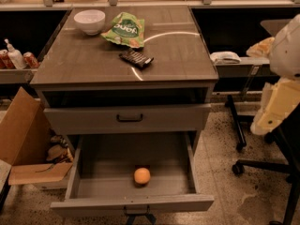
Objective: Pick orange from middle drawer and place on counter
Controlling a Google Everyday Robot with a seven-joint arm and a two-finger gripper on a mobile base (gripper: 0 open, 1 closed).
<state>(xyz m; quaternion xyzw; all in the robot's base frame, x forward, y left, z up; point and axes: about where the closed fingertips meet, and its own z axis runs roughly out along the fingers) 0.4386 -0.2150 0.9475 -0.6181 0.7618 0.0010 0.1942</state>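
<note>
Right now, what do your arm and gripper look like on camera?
The arm and gripper show, at the right edge: a rounded white shell above and a blocky cream-yellow segment below. No cables or markings are visible. The gripper is open.
</note>
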